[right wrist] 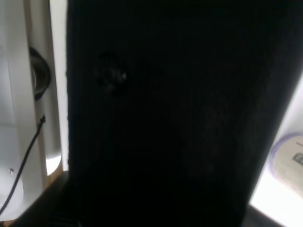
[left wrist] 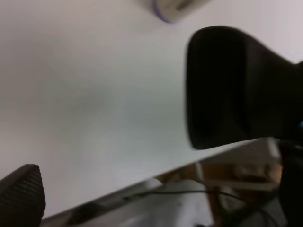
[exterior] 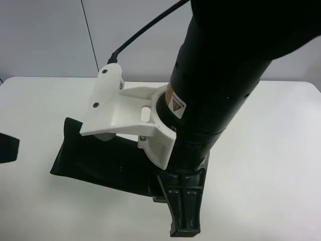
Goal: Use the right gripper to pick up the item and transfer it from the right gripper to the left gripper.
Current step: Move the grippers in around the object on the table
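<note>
I read the right pincer [exterior: 183, 211] as clenched on the glasses case [exterior: 100, 160]; the contact itself is hidden under the arm and its white bracket [exterior: 120, 110], but the case fills the middle of the right wrist view, with the snap button [right wrist: 113, 75] faint on the dark face. That is a judgement, not something I see directly. The free end of the case reaches away from the right pincer toward the left pincer [exterior: 7, 148], which sits near that end but apart from it. I cannot tell whether the case is clear of the desk [exterior: 261, 165] or resting on it. The left pincer looks released; one textured finger [left wrist: 19, 196] sits far out at the edge of its wrist view with nothing against it. A purple-topped cylinder [right wrist: 289, 161] stands beyond the case, not touching it.

On handling, I judge the case light, flat and soft, leather-like, so it may sag or fold when held by one end; its smooth skin could slip under a weak pinch. It should take a firm squeeze, though any glasses inside would not. For the handover I would take the free end across the flat faces, a little in from the rounded edge and clear of the snap; I would seat it deep between the pads before the right pincer lets go, since a limp end could droop out of line.
</note>
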You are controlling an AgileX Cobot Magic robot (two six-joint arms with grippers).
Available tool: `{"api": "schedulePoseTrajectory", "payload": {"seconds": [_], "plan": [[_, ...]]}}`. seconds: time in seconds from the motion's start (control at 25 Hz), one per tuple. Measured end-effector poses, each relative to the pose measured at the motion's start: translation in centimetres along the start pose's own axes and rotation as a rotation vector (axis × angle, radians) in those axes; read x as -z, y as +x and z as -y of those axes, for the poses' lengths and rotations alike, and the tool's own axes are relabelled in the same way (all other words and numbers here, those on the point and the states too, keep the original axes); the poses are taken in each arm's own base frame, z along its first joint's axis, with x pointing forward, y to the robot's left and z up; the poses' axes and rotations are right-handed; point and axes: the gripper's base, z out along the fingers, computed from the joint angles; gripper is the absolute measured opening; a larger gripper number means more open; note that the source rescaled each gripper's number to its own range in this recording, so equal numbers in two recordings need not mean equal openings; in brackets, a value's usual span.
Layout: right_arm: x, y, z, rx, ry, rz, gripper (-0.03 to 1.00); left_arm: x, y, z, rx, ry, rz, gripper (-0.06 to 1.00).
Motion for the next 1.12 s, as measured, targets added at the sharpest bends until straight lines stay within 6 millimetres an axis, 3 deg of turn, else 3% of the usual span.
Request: {"api": "schedulePoseTrajectory", "payload": {"seconds": [0.48,0.8,0.92,1.12], "plan": [[1.7,-0.3,-0.8,0.017,-0.033,0.129,0.02,-3.3,-3.1,0.3,0.113,0.266,-0.122,1.0],[1.8,-1.2,-0.8,0.027,-0.032,0.223,0.02,-3.4,-3.9,1.1,0.149,0.387,-0.086,1.0],[1.9,-1.5,-0.6,0.023,-0.015,0.258,0.02,-3.4,-3.9,1.1,0.148,0.391,-0.084,0.92],[2.0,-1.8,-0.4,0.021,0.009,0.301,0.02,-3.4,-3.9,1.1,0.148,0.391,-0.084,0.67]]}}
